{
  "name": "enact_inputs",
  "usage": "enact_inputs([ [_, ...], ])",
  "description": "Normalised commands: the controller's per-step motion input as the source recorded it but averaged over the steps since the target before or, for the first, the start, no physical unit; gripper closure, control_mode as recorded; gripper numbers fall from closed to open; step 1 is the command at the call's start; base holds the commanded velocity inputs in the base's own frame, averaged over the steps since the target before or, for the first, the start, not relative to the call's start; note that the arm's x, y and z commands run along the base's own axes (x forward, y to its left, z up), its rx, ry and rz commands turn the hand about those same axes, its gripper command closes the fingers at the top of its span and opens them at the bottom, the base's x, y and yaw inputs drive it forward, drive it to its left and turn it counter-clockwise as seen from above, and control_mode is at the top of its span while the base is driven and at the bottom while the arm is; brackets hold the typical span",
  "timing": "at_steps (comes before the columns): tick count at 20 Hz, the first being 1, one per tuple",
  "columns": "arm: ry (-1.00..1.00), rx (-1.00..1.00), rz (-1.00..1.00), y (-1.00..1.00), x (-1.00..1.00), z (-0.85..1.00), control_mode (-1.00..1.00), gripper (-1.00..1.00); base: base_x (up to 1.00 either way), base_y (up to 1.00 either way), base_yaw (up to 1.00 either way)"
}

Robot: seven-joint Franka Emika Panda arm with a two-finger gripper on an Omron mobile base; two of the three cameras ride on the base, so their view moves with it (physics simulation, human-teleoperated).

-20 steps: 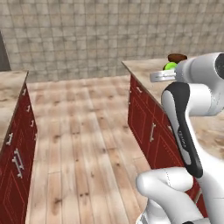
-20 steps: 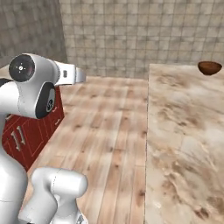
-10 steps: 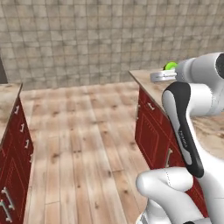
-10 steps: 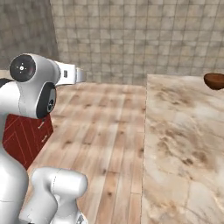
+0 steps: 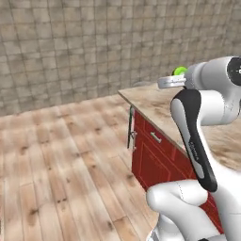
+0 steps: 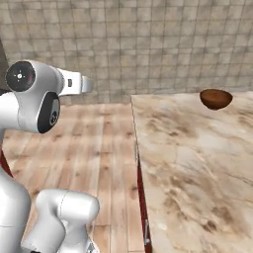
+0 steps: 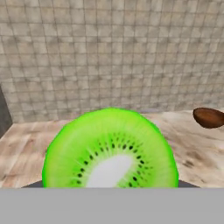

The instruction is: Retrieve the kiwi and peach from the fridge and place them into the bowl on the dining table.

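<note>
**Hand view: kiwi carried, bowl ahead on the dining table**

In the hand view I see the kiwi (image 7: 109,151) cut face toward the lens, sitting large at the bottom centre right at the gripper, whose jaws stand partly apart and clamped on the fruit. From the left base view I catch a green sliver of it (image 5: 179,71) at the gripper (image 5: 175,79), above the near corner of the dining table (image 5: 155,101). The bowl (image 6: 216,98) sits at the table's far edge (image 6: 197,163), well apart from the gripper, with a tiled wall (image 6: 148,44) behind it.
</note>
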Motion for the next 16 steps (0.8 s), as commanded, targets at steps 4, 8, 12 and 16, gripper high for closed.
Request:
enact_inputs([
  [4, 0.0, 0.0, 0.0, 0.0, 0.0, 0.0, 1.0, 1.0, 1.0, 0.56, -0.56],
  [8, 0.0, 0.0, 0.0, 0.0, 0.0, 0.0, 1.0, 1.0, 1.0, 0.84, -0.59],
  [12, 0.0, 0.0, 0.0, 0.0, 0.0, 0.0, 1.0, 1.0, 0.84, 0.98, -0.57],
  [16, 0.0, 0.0, 0.0, 0.0, 0.0, 0.0, 1.0, 1.0, 0.63, 1.0, -0.54],
])
